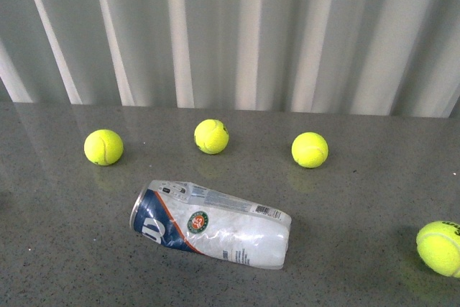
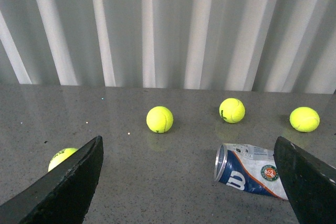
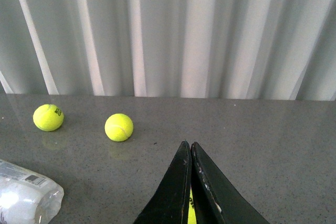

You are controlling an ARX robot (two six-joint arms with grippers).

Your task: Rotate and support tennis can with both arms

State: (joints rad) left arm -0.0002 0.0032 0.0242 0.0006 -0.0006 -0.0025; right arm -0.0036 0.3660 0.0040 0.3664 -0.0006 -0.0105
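Note:
The tennis can lies on its side on the grey table, its metal-rimmed open end pointing left and its crumpled clear end to the right. It also shows in the left wrist view and, at the edge, in the right wrist view. Neither arm shows in the front view. My left gripper is open and empty, its black fingers spread wide, short of the can. My right gripper is shut, holding nothing, off to the can's right; a ball shows through the slit behind its fingers.
Three tennis balls sit in a row behind the can. Another ball lies at the right edge, and one sits behind the left finger. A pleated grey-white curtain closes the table's far edge.

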